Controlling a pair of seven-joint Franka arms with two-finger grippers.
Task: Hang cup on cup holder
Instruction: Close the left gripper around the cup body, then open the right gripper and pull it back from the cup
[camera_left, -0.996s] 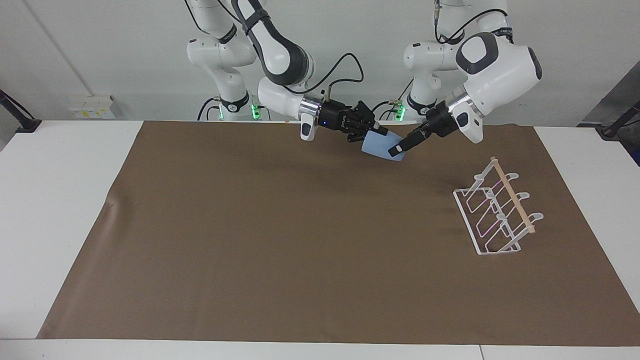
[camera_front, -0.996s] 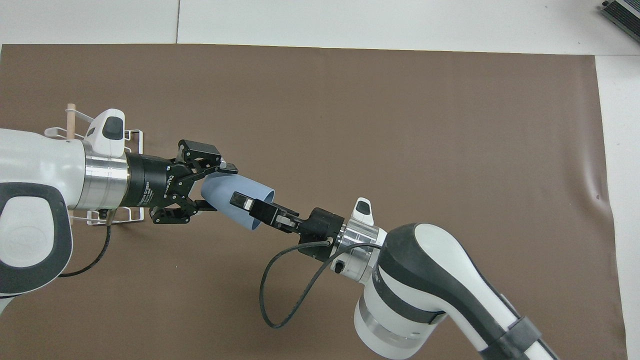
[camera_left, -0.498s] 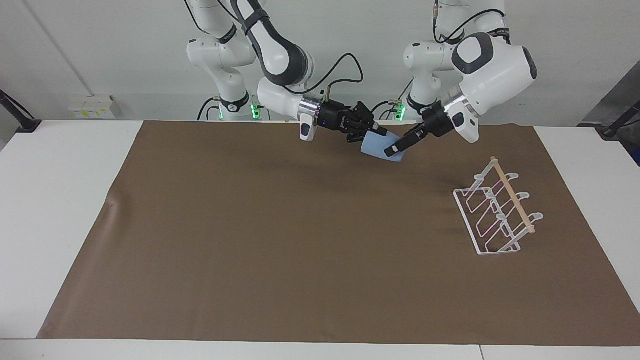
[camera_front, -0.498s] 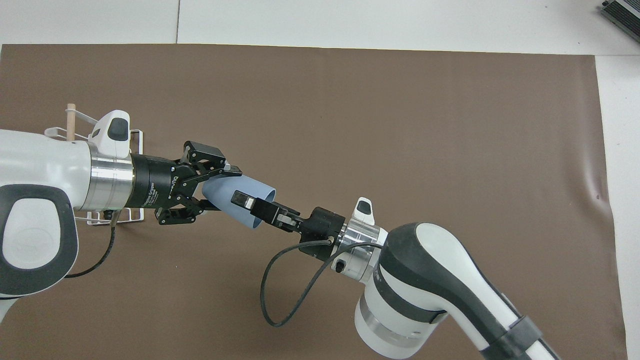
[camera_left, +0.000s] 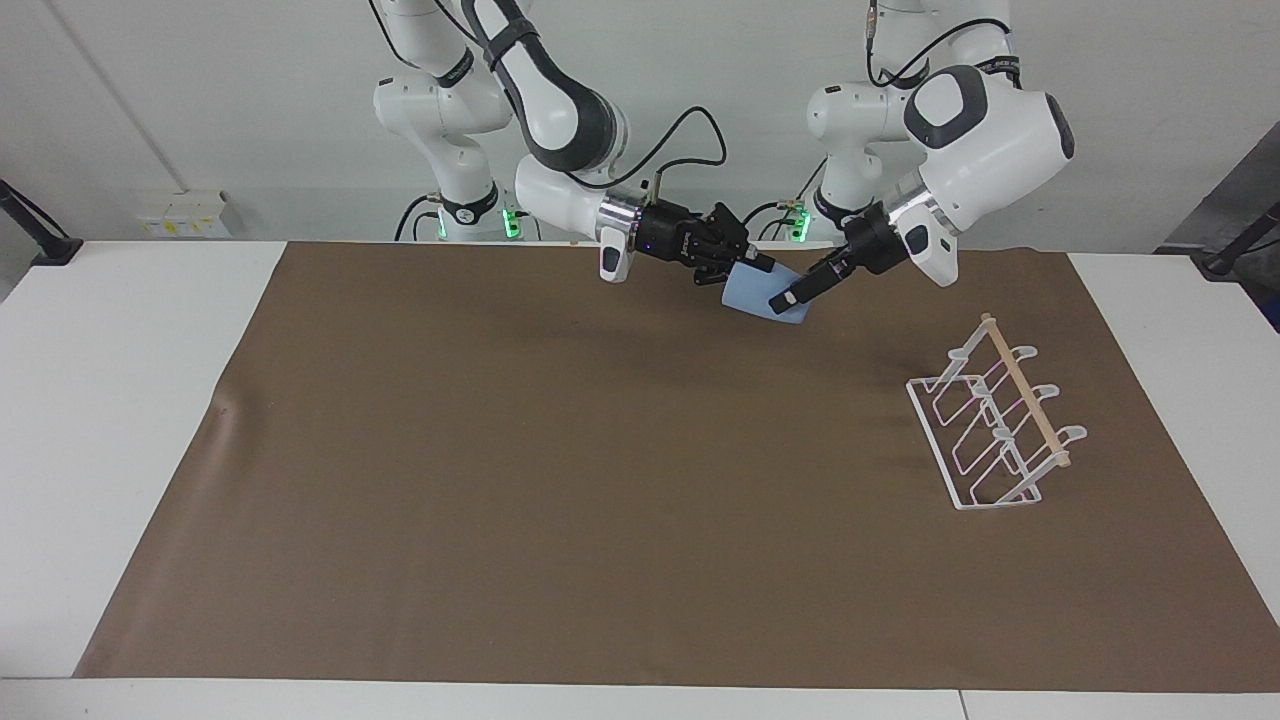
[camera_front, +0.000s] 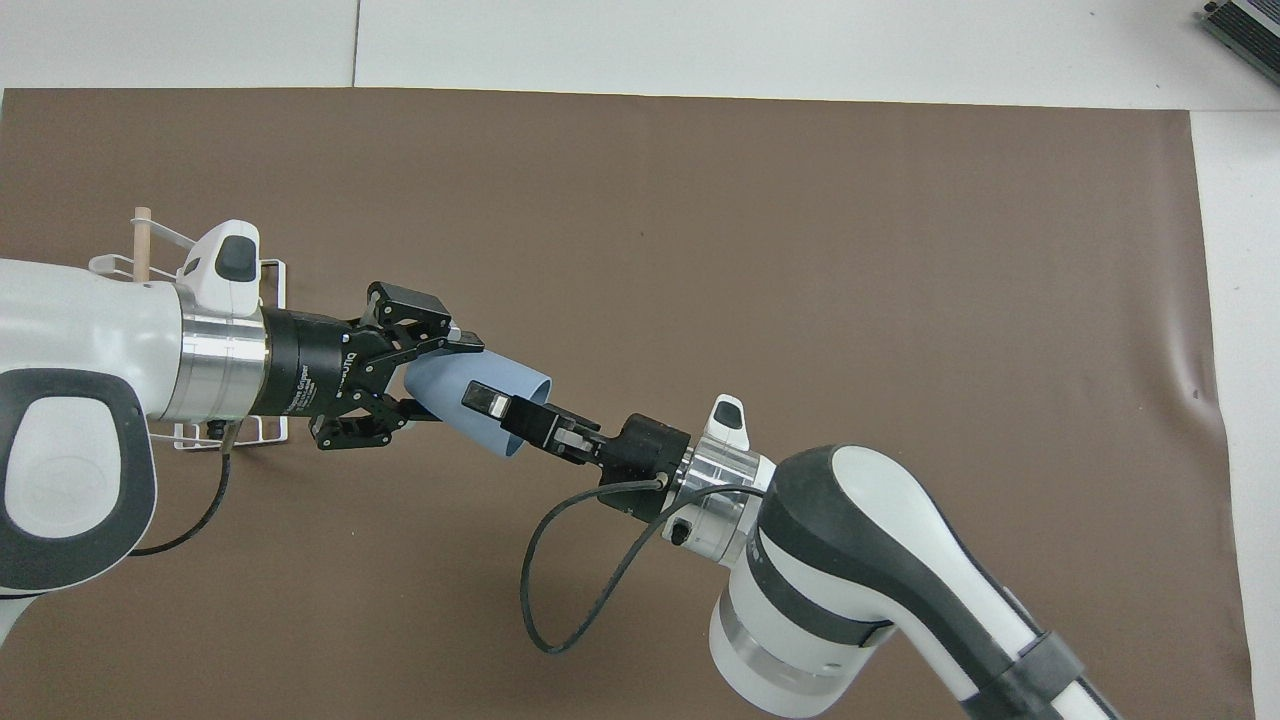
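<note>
Brown mat on a white tabletop; over it, the left tool grips the cup by its base, the right tool by its rim.

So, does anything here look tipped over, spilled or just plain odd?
Nothing spilled or broken. The one odd sight: the cup lies sideways in mid-air over the brown mat, the right pincer and left pincer at its ends, likely a hand-over. The cup holder stands upright, bare.
</note>
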